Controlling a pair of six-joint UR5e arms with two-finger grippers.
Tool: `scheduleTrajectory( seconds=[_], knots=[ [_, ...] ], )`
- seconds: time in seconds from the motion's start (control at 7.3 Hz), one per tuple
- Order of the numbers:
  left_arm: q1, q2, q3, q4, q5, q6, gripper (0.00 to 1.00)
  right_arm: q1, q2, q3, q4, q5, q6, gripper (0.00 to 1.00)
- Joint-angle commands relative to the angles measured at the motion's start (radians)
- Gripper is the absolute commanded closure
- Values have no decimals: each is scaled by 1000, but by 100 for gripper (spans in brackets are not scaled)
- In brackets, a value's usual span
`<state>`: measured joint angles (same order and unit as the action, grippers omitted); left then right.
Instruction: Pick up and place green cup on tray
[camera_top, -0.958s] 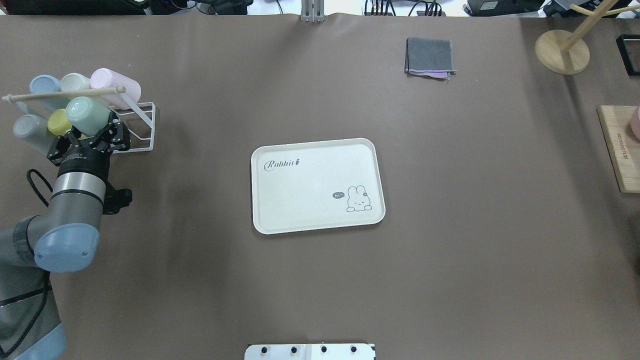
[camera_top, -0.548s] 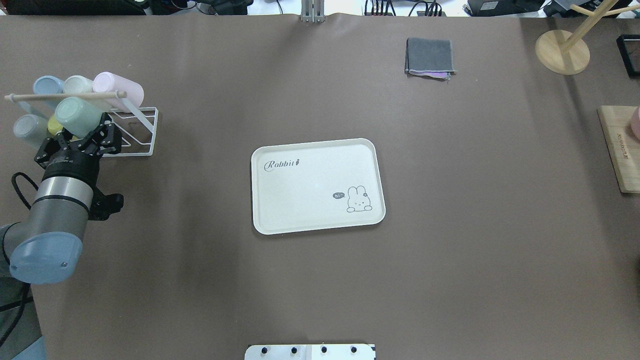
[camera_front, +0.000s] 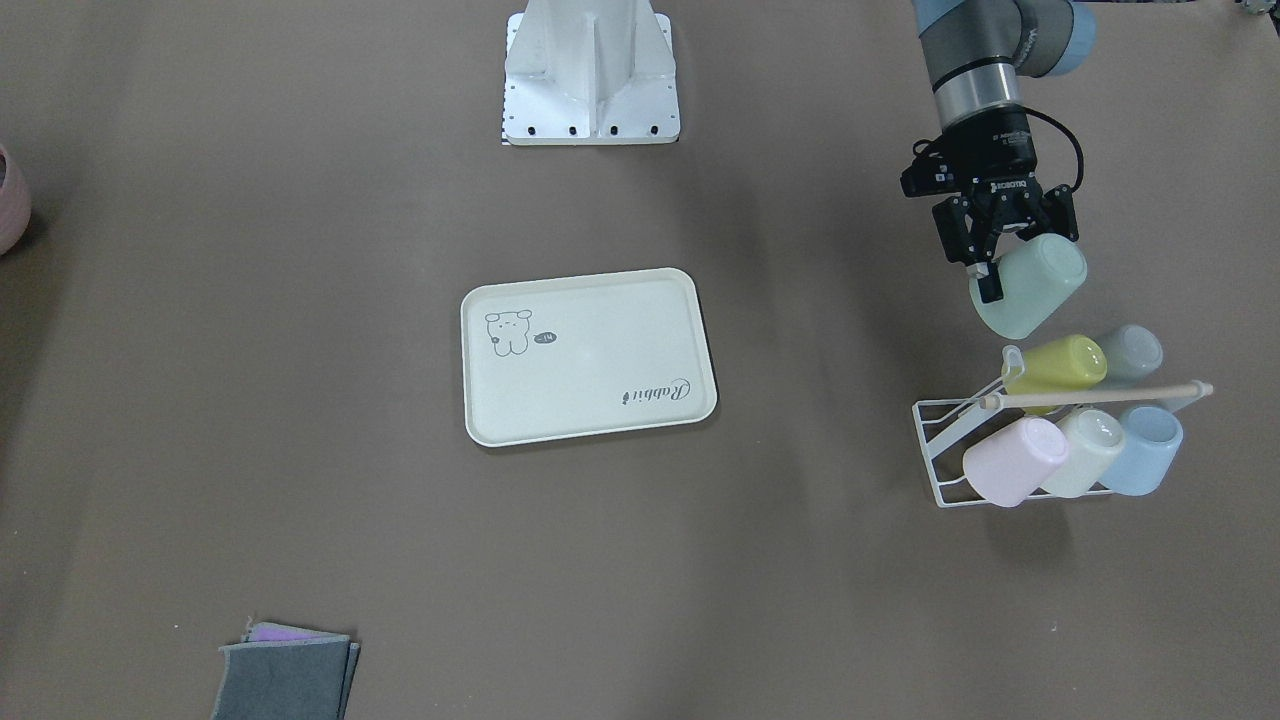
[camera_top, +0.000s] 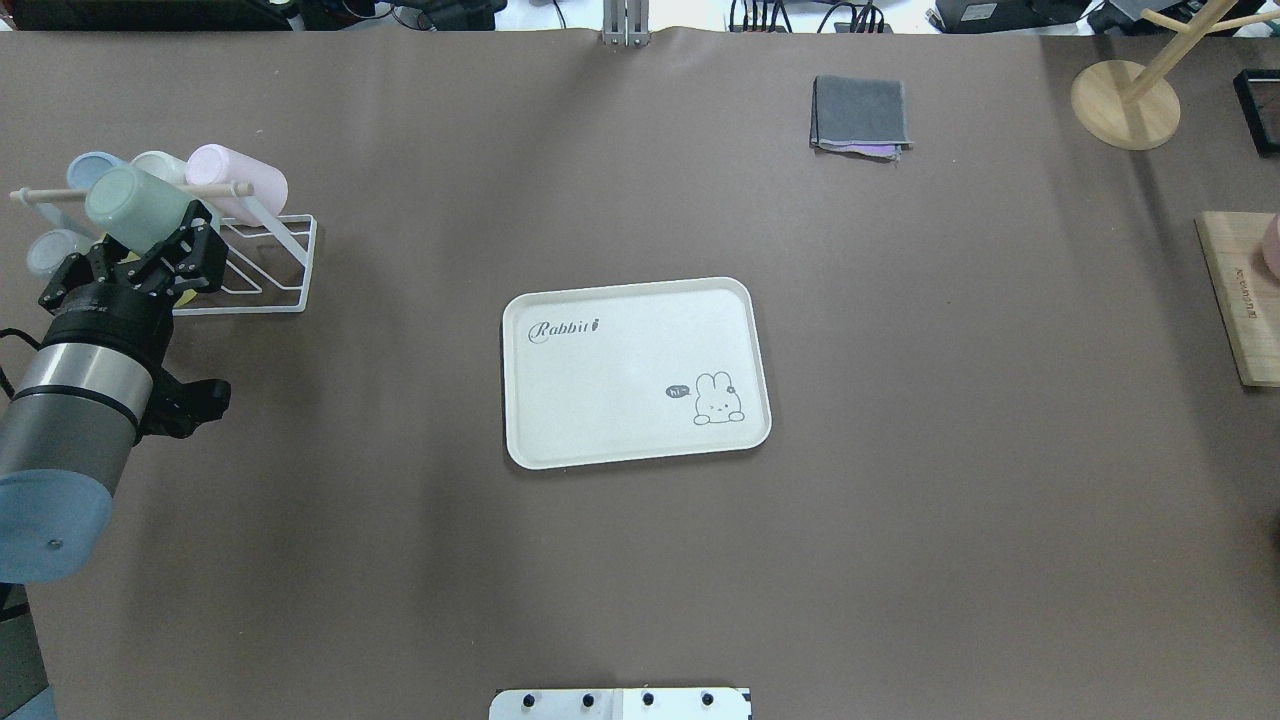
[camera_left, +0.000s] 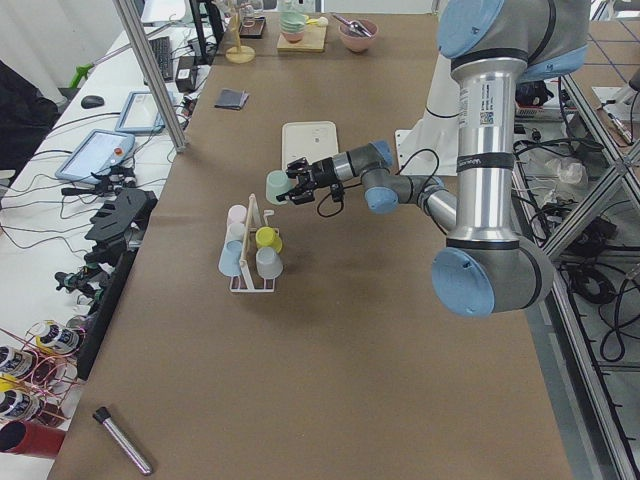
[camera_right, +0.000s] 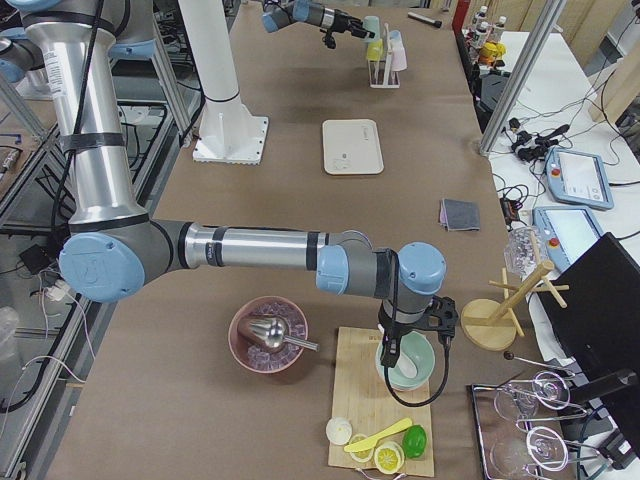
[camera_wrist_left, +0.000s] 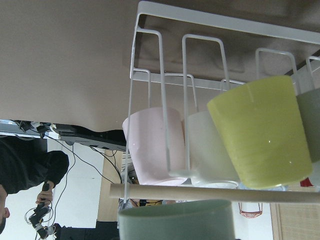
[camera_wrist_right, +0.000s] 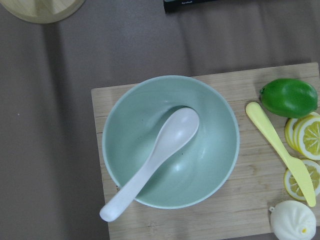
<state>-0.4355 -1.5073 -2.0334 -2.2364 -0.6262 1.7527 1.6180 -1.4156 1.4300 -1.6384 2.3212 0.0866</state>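
The left claw (camera_front: 1018, 258) is clamped on the pale mint-green matte plastic tumbler (camera_front: 1035, 290). It holds the tumbler tilted in the air, near the white wire rack (camera_front: 935, 440) of pastel cups. The cream rectangular rabbit-printed tray (camera_front: 600, 360) lies well apart on the brown surface (camera_front: 300, 450). The right claw (camera_right: 405, 345) hangs over a mint-green bowl (camera_wrist_right: 210, 150); it is apart.

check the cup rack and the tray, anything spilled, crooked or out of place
Nothing looks spilled or damaged. The green cup is off the rack, held tilted in the left gripper, which fits the pick rather than a mishap. The tray sits slightly rotated and holds nothing.
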Motion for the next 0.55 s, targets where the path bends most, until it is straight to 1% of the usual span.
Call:
scheduleTrajectory(
  seconds=[0.0, 0.14, 0.27, 0.41],
  knots=[
    [-3, -22, -5, -170, -42, 15, 100, -3, 4, -10, 3, 4, 2, 0],
    [-3, -63, 2, -214, -46, -19, 100, -4, 4, -10, 3, 4, 1, 0],
    [-5, -108, 34, -219, -91, -195, 100, -4, 4, -10, 3, 4, -1, 0],
    [-6, -157, 77, -223, -155, -427, 100, -4, 4, -10, 5, 3, -2, 0]
  ],
)
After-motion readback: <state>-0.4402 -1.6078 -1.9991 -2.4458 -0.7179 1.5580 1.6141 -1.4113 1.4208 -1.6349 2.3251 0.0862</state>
